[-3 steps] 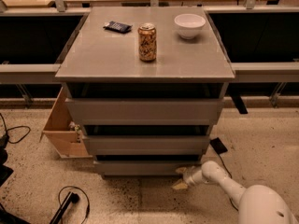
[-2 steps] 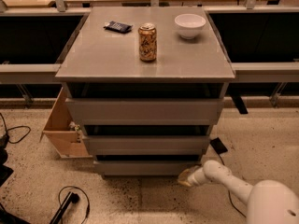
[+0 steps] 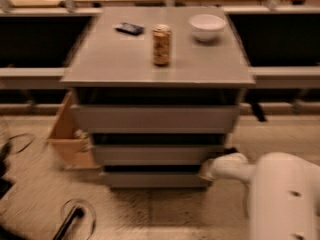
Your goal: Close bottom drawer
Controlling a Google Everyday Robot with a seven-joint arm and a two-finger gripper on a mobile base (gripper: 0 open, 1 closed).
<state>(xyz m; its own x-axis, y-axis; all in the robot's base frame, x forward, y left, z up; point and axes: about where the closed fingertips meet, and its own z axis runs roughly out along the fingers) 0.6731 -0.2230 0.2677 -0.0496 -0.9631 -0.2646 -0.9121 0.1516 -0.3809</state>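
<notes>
As the speckled floor (image 3: 165,214) lies nearest, I list it first: a black cable loop (image 3: 75,216) at lower left, and my white arm (image 3: 285,199) filling the lower right corner.

Item: my gripper (image 3: 207,173), low down at the end of that arm, against the right end of the bottom drawer (image 3: 155,179). Whether it is spread or closed I cannot tell. It holds nothing that I can make out.

Item: the bottom drawer, lowest of three grey fronts, just above the floor, with a dark gap between it and the middle drawer (image 3: 157,154). Top drawer (image 3: 155,119) over that.

Item: a light wooden box (image 3: 70,134), tilted beside the cabinet's left side, well apart from my gripper.

Item: the cabinet top (image 3: 110,59), bearing an upright can (image 3: 161,45) near the middle, a white bowl (image 3: 207,26) behind it to the right, and a small dark packet (image 3: 129,28) to the left.

Farthest: dark shelf bays on both sides.
</notes>
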